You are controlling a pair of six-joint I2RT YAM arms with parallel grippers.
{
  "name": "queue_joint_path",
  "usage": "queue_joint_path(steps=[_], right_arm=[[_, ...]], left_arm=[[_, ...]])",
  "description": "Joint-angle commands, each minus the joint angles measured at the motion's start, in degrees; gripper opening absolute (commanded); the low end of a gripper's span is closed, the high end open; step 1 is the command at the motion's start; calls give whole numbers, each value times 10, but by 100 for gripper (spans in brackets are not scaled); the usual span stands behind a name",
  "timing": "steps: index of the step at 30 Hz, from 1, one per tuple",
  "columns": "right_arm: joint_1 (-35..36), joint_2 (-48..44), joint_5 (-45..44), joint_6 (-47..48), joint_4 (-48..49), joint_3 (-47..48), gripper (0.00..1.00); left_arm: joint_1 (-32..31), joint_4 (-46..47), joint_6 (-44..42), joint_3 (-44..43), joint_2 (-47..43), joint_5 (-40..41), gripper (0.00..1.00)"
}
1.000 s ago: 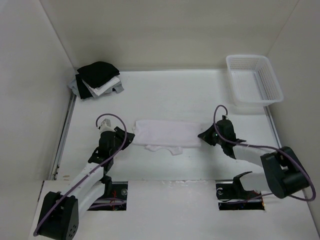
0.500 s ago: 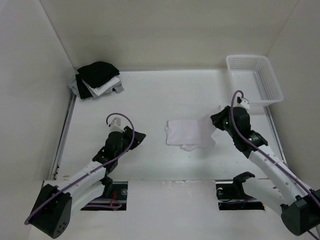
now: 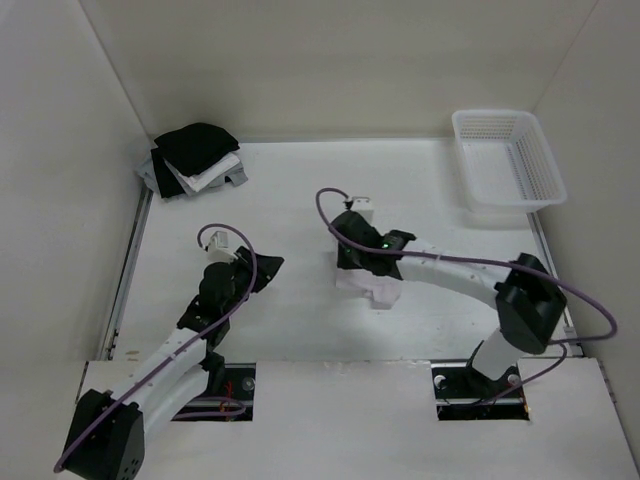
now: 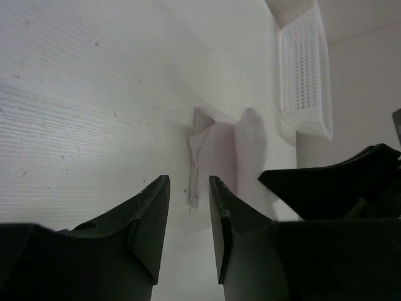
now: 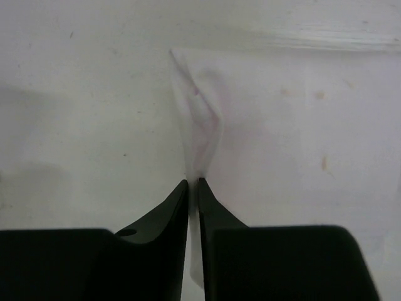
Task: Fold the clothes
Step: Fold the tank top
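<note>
Release: nearly closed right fingers (image 5: 160, 219) seemingly pinch white top (image 5: 203, 135) at its fold; open fully before lifting; left fingers (image 4: 147, 216) parted, empty.

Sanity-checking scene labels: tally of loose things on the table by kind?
white top: 1
pile of black, white and grey garments: 1 (pieces inside cannot be counted)
white plastic basket: 1
Total: 3
</note>
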State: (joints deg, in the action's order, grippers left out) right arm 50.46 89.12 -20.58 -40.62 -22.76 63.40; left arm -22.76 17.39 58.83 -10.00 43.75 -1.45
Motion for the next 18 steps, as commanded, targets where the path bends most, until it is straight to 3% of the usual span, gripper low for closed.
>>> queue_joint_path(steps=[1, 5, 9, 11, 16, 18], right_arm=[[39, 67, -19, -10, -19, 83, 24], [64, 69, -8, -2, -20, 117, 33], [60, -23, -16, -2, 13, 49, 33], [41, -81, -11, 0, 56, -17, 28], [-6, -263, -13, -8, 211, -247, 1], [-35, -345, -17, -27, 256, -331, 0]], left_arm=[[15, 31, 4, 9, -6, -21, 30], [25, 34, 1, 5, 2, -27, 30], [17, 54, -3, -6, 35, -24, 31], [2, 71, -4, -14, 62, -22, 31], [-42, 89, -32, -41, 135, -7, 31], [-57, 84, -55, -55, 165, -1, 31]])
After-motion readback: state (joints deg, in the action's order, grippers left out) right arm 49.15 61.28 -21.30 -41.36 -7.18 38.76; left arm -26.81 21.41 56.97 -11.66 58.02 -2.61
